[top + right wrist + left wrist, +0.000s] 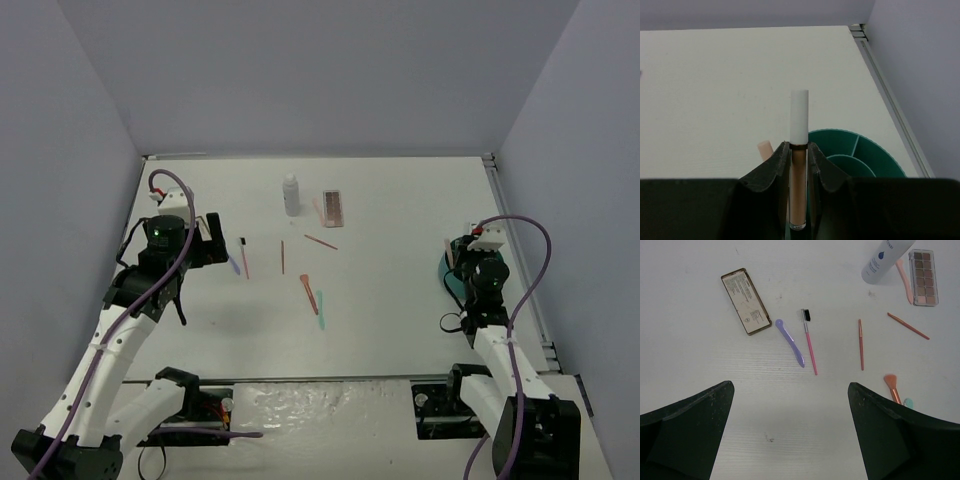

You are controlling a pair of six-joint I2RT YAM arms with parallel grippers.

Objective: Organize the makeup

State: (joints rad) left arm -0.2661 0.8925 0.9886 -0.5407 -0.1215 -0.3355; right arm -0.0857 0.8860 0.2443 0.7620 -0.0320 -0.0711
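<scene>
The round teal tub (867, 150) stands near the right edge of the table (400, 300). Its dividers show, but the right gripper (799, 152) over it hides most of the contents. The jaws are narrow, clamped on a white-capped tube (799, 112) upright across the fingers. The left gripper (791, 389) hangs wide, facing down over the left side. The bottle (291, 194), open palette (925, 277), closed palette (746, 301) and sticks (810, 347) lie on the table.

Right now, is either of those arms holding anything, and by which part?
Yes: the right tool pinches a slim clear tube of beige liquid with a white cap by its body, cap sticking out. The left tool is open and empty.
</scene>
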